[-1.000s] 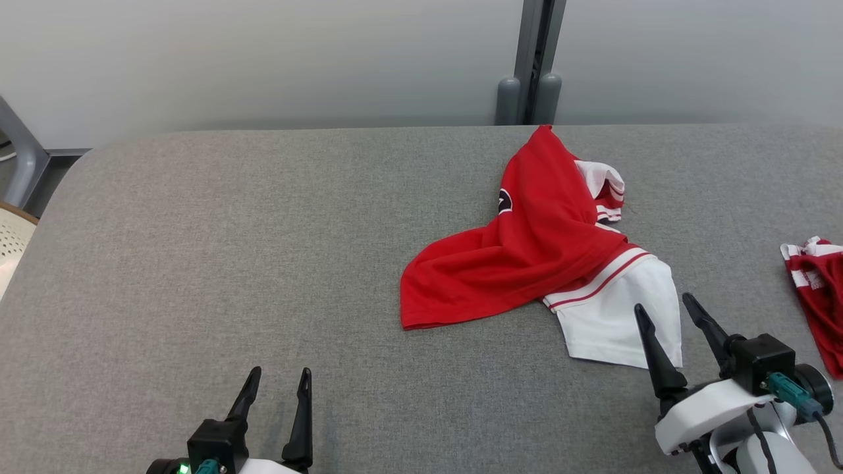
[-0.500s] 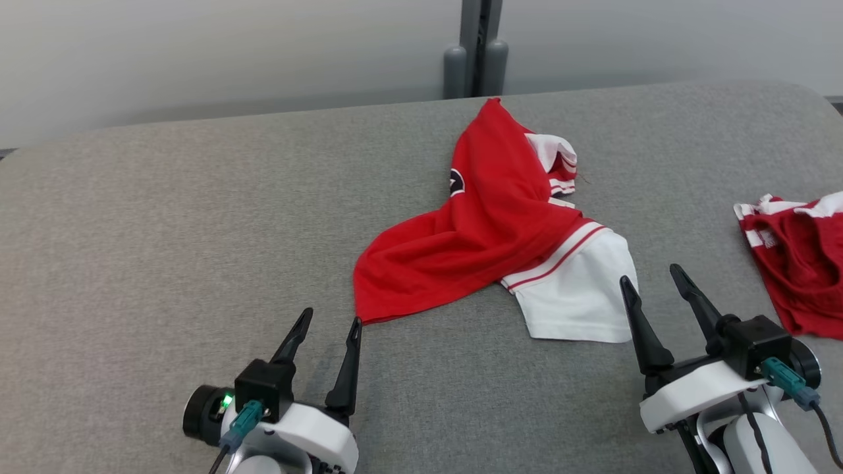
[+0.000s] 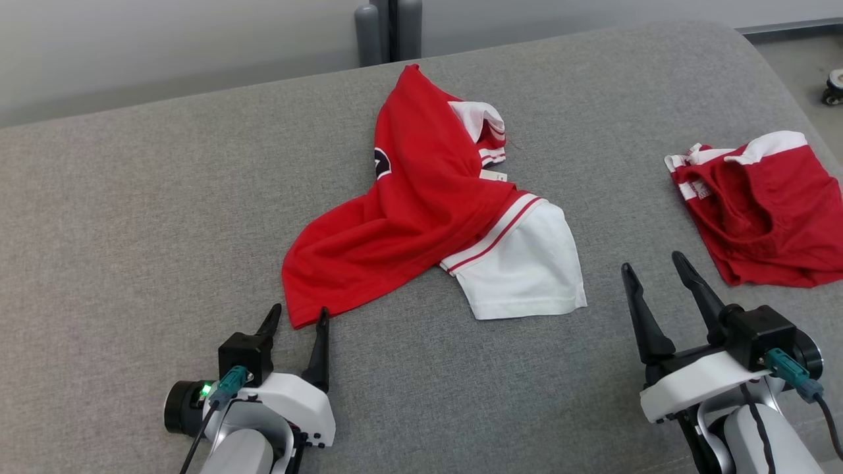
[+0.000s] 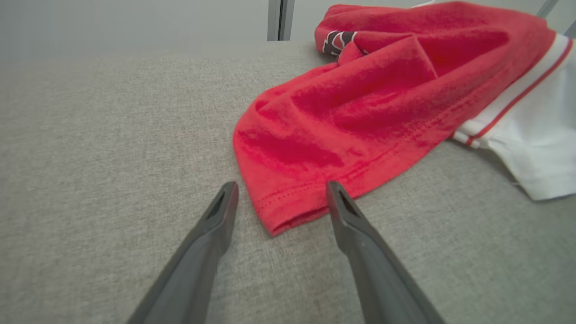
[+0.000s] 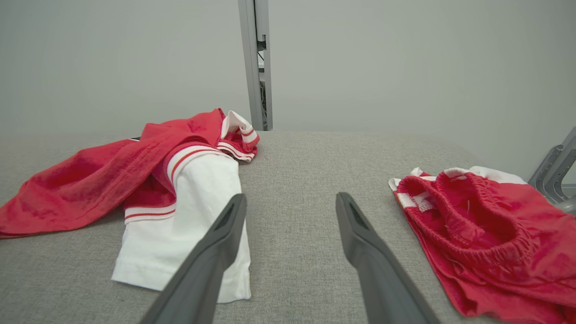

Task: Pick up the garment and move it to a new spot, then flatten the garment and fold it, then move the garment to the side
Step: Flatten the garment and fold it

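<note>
Red knit, soft and light: the garment [image 3: 408, 217] should sag and slide rather than keep a shape, so I judge its stitched hem corner [image 4: 279, 211] the best place to pinch. It lies crumpled mid-way across the grey padded surface [image 3: 132, 230]. My left gripper [image 3: 299, 309] sits low, fingers spread and empty, straddling that corner. My right gripper [image 3: 652, 261] hovers open, holding nothing, between the white sleeve [image 3: 527, 276] and the red shorts [image 3: 764, 210].

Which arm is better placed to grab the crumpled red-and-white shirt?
Left. The open left gripper straddles the red hem corner of the crumpled red-and-white shirt; the open right gripper faces bare grey padded surface beside the white sleeve.
</note>
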You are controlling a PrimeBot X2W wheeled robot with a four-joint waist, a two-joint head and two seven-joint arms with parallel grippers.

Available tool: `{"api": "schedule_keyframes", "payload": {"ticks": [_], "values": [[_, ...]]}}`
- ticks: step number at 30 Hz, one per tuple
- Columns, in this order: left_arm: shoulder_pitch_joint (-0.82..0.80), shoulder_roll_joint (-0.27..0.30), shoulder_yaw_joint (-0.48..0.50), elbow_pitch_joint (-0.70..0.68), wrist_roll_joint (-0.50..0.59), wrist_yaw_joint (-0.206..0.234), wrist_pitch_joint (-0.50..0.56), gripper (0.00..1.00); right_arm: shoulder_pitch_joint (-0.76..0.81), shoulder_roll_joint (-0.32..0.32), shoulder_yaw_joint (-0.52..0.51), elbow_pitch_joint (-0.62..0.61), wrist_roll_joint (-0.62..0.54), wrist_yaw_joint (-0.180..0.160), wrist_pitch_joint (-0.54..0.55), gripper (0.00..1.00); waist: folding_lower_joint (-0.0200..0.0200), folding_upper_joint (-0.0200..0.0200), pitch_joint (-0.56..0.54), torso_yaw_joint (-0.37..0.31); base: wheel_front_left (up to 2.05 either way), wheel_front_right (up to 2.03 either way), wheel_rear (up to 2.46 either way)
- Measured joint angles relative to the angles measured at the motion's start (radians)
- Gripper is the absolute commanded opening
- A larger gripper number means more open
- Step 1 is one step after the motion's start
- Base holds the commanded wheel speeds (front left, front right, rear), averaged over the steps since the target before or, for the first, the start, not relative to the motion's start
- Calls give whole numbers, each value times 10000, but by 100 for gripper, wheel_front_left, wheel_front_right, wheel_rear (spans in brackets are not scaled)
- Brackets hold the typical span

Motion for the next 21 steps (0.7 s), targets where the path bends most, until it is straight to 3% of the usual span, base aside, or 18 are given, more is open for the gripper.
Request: {"api": "schedule_keyframes", "payload": {"ticks": [3,4,6,14,21], "values": [[-23,4,88,113,0,6,2,100,-1,19,-12,-13,-2,0,0,100,-1,0,79,-69,0,0,0],[-29,4,104,144,0,8,0,93,-4,21,-13,-13,-2,0,0,100,0,0,102,-78,0,0,0],[-53,4,125,186,8,17,0,0,-27,33,-13,-21,-19,0,0,100,-1,0,158,-83,0,0,0],[-117,2,190,-8,107,-58,2,0,-49,75,-69,86,-77,0,0,100,0,0,111,106,0,0,0],[-402,71,1152,-2182,911,-184,0,0,0,115,-184,236,-71,0,0,100,-1,0,-42,494,0,0,0]]}}
